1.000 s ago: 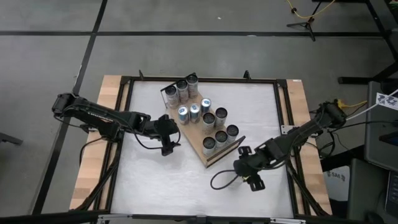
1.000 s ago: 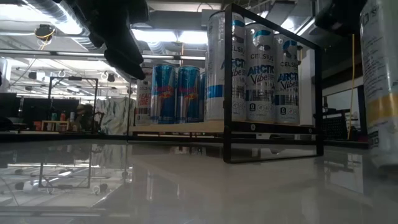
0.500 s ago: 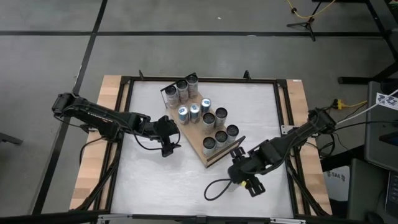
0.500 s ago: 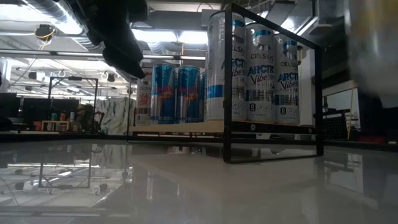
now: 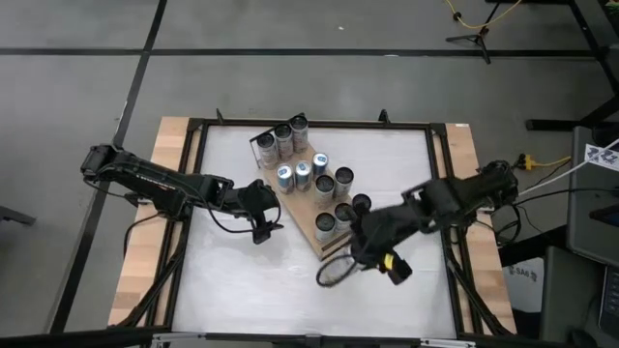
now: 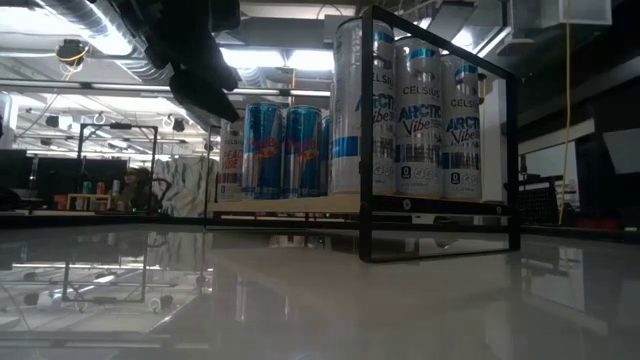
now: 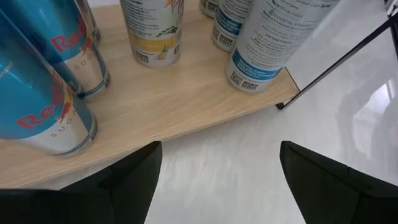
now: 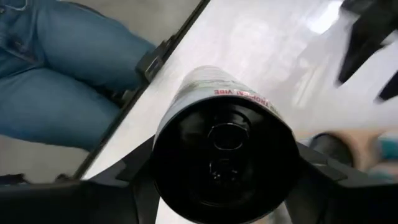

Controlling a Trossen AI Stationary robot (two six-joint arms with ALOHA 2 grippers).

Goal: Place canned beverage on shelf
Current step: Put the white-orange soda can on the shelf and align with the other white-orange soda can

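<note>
The shelf (image 5: 302, 209), a light-brown board with black wire rails, lies slantwise at mid-table and carries several upright cans (image 5: 324, 184). Its board also shows in the low view (image 6: 300, 203) and the left wrist view (image 7: 174, 99). My right gripper (image 5: 360, 242) hovers by the shelf's near right corner, shut on a white canned beverage (image 8: 224, 124). Only the can's lower end (image 6: 585, 10) shows in the low view. My left gripper (image 5: 261, 220) stands open at the shelf's left long edge, with bare table between its fingers (image 7: 217, 180). My right gripper pinches the can's side wall (image 8: 163, 134) between its two fingers (image 8: 127, 180), one on either side, close to the dark top end. The fingers slant down from the table's right side. The can is lifted clear of the table, roughly upright with its top up.
A black frame (image 5: 440, 193) and wooden side strips (image 5: 160, 203) border the white tabletop. A black cable loop (image 5: 334, 274) hangs under the right gripper. A person's legs in blue jeans (image 8: 56, 68) stand beyond the table edge. Open tabletop lies at the near side.
My right gripper has gone up and toward the table's left, toward the shelf's near corner, rolling its wrist. The can, which stood on the table at the right, is now lifted clear and has nearly left the top of the low view.
</note>
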